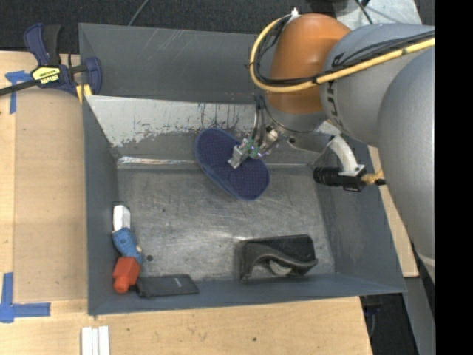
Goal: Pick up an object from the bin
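Observation:
My gripper (pixel 246 154) hangs at the back middle of the bin, under the orange dome of the wrist. Its metal fingertips sit pinched on the upper face of a dark blue oval pad (pixel 222 165) shaped like a shoe sole. The pad lies tilted, with its far end overlapping the foot of the back wall and its near end over the bin floor, so it looks raised off the floor. A bulky black curved thing (pixel 277 257) lies in front of the gripper, near the front right corner.
Along the left wall near the front lies a small toy-like thing with a white end, a blue middle and a red end (pixel 124 251). A flat black rectangle (pixel 167 285) lies beside it at the front wall. The arm covers the bin's back right part.

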Available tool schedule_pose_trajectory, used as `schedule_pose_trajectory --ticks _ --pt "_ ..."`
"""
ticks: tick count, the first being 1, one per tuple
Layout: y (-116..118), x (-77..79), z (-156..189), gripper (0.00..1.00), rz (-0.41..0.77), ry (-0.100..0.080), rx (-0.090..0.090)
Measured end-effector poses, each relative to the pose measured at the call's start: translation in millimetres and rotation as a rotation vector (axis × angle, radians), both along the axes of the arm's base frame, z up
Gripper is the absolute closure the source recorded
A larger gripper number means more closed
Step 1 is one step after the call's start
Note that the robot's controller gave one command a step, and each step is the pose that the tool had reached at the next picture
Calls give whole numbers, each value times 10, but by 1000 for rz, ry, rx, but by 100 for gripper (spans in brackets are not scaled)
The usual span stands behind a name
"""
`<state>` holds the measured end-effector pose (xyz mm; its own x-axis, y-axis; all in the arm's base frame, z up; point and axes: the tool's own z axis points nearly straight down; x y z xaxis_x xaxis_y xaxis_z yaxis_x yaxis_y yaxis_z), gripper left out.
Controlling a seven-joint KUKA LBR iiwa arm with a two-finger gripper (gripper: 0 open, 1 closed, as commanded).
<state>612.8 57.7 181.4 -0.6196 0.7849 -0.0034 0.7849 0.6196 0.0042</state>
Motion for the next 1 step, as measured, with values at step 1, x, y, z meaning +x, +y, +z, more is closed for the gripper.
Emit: schedule_pose_trajectory --ticks 1 --pt "-3 10 71 100 4 1 -1"
